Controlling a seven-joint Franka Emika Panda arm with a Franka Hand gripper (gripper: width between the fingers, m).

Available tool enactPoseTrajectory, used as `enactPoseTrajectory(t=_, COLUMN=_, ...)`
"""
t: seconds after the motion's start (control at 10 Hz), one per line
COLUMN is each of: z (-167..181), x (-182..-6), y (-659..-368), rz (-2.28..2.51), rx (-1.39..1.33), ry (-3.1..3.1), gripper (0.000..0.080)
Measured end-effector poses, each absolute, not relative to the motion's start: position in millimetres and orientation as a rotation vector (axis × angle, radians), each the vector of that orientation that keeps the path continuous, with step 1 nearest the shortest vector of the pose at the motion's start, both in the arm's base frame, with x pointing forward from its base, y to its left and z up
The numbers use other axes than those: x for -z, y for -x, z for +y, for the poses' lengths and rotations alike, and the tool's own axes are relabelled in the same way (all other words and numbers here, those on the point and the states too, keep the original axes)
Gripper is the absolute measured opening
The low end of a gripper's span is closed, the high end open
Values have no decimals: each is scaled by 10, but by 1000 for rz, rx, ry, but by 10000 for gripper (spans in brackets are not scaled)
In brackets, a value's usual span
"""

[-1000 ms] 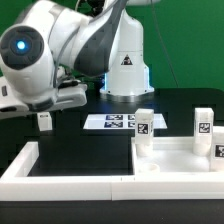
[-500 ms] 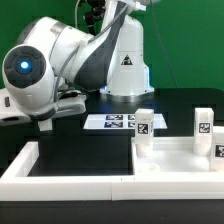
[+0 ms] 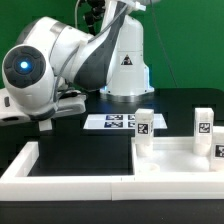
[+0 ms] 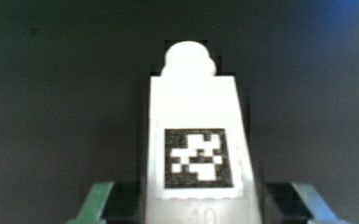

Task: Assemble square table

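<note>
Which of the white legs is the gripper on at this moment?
The lone leg at the exterior view's left, between the gripper fingers. The other legs stand on the square panel, untouched.

Bare table (image 3: 90, 140) lies between marker board (image 3: 115, 122) and border wall (image 3: 70, 180)

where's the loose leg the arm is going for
The leg lies on the black table at the exterior view's left, partly hidden there under the gripper, left of the marker board; the wrist view shows it between the fingers.

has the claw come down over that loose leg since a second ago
Yes. Measured against the fixed marker board, the claw has dropped onto the leg at the exterior view's left, partly hiding it.
</note>
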State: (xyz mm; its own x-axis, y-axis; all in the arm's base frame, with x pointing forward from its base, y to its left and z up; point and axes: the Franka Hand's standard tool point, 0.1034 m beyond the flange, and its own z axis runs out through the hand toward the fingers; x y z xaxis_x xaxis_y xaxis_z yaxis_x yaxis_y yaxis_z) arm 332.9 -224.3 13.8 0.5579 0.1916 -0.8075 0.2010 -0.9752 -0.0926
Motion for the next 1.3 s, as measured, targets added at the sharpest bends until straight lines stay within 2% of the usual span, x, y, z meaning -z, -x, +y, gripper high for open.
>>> enactPoseTrajectory(t=0.4, z=-2223, x=-177, y=-3368, rz=358, rx=1432, ry=-2763, gripper=289)
enactPoseTrajectory(t=0.5, z=-2111, x=-389, y=-3558, rz=390, rx=1426, ry=-2767, gripper=289)
enactPoseTrajectory(t=0.6, z=-1929, x=-685, y=-3711, rz=367, rx=1457, ry=-2767, gripper=289)
enactPoseTrajectory(t=0.7, z=-1836, x=-870, y=-3818, rz=371, rx=1452, ry=-2775, gripper=291)
enactPoseTrajectory(t=0.9, z=-1891, x=-887, y=-3749, rz=351, rx=1415, ry=-2806, gripper=291)
enactPoseTrajectory(t=1.1, z=-1923, x=-872, y=-3831, rz=379, rx=1265, ry=-2865, gripper=291)
enactPoseTrajectory(t=1.2, z=-1845, x=-897, y=-3921, rz=367, rx=1160, ry=-2913, gripper=291)
enactPoseTrajectory(t=1.3, z=-1612, x=-1031, y=-4159, rz=405, rx=1016, ry=-2967, gripper=291)
